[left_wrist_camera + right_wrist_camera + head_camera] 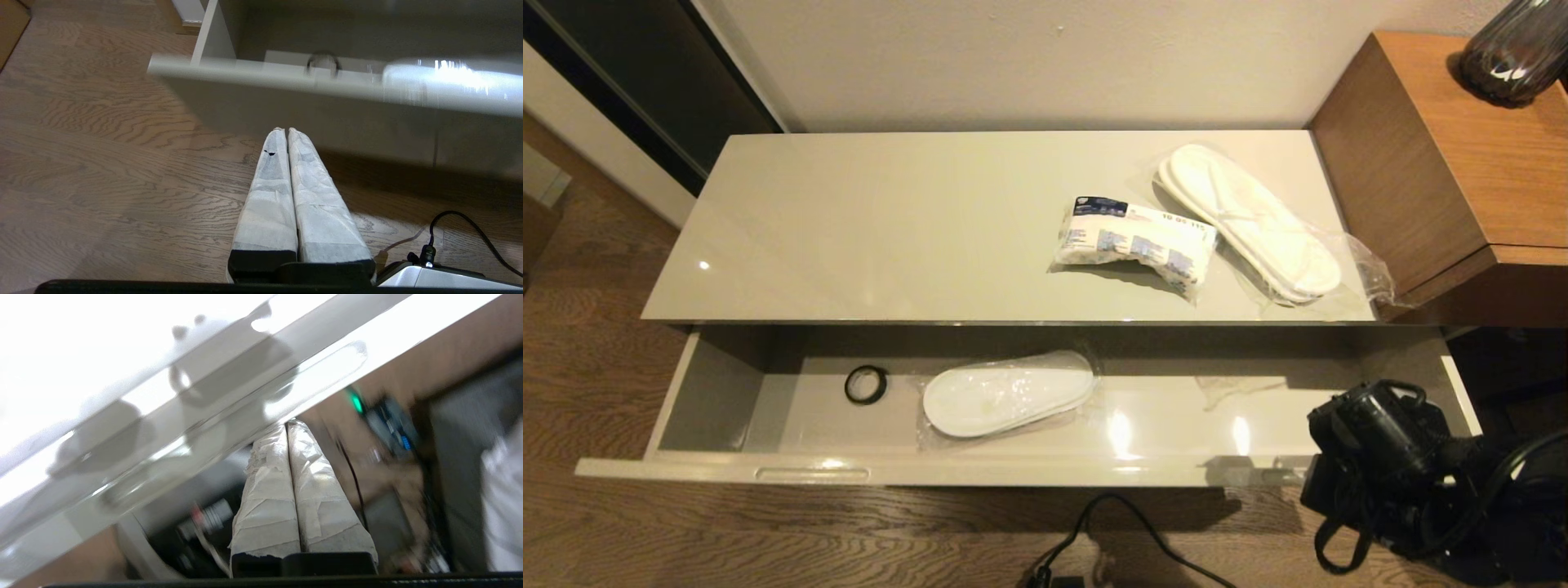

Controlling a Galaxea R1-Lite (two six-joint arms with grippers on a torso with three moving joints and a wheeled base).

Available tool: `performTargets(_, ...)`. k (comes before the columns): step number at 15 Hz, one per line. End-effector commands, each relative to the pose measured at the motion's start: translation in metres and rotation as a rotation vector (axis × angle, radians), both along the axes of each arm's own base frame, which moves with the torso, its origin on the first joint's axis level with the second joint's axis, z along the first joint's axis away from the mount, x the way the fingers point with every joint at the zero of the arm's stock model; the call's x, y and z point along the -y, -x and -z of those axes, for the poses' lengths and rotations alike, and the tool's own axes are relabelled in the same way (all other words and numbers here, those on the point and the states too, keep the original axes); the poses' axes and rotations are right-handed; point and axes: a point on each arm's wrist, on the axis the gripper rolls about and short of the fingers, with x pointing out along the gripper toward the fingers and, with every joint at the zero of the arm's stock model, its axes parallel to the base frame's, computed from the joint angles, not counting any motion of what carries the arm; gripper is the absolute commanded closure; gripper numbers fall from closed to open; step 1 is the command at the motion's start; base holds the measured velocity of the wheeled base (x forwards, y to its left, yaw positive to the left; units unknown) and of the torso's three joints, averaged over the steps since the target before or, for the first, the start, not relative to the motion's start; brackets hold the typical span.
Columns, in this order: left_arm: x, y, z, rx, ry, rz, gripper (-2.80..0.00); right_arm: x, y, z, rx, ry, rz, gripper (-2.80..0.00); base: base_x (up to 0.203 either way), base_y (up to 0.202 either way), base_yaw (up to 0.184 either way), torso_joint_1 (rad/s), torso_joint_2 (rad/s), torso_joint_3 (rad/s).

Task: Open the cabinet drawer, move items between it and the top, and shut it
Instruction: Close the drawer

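Wood-grain floor runs under a low cabinet whose glossy top (890,229) carries a white packet (1134,242) and a pair of bagged slippers (1250,222). Below it the cabinet drawer (719,472) stands fully open, holding another bagged pair of slippers (1006,394) and a small black ring (866,384). The right gripper (287,424) sits low at the drawer's front edge, fingers pressed together and empty, tips just under the lip. The left gripper (284,130), also closed and empty, hangs over the floor short of the drawer face. To close well, I judge the fingers should push flat and squarely on the face, slowly.
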Motion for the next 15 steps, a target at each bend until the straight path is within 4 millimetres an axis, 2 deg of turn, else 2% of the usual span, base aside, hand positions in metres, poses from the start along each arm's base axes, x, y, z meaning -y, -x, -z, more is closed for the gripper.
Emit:
performTargets(1, 0.001, 0.003, 0.002, 0.036, -0.007, -0.001, 0.0, 0.008, -0.02, -0.013, 0.04, -0.001, 0.038, 0.0, 0.0, 0.0, 0.0, 0.0, 0.0, 0.0)
performTargets(3, 0.001, 0.003, 0.001, 0.037, -0.007, -0.001, 0.0, 0.018, -0.033, -0.03, 0.087, 0.017, 0.049, 0.0, 0.0, 0.0, 0.0, 0.0, 0.0, 0.0)
performTargets(6, 0.001, 0.003, 0.002, 0.036, -0.007, -0.001, 0.0, 0.025, -0.03, -0.061, 0.177, 0.015, 0.035, 0.0, 0.0, 0.0, 0.0, 0.0, 0.0, 0.0)
performTargets(9, 0.001, 0.003, 0.002, 0.036, -0.007, -0.001, 0.0, 0.028, -0.022, -0.072, 0.21, 0.025, 0.015, 0.0, 0.0, 0.0, 0.0, 0.0, 0.0, 0.0)
performTargets(15, 0.001, 0.003, 0.002, 0.036, -0.007, -0.001, 0.0, 0.03, -0.01, -0.083, 0.223, 0.036, -0.003, 0.0, 0.0, 0.0, 0.0, 0.0, 0.0, 0.0)
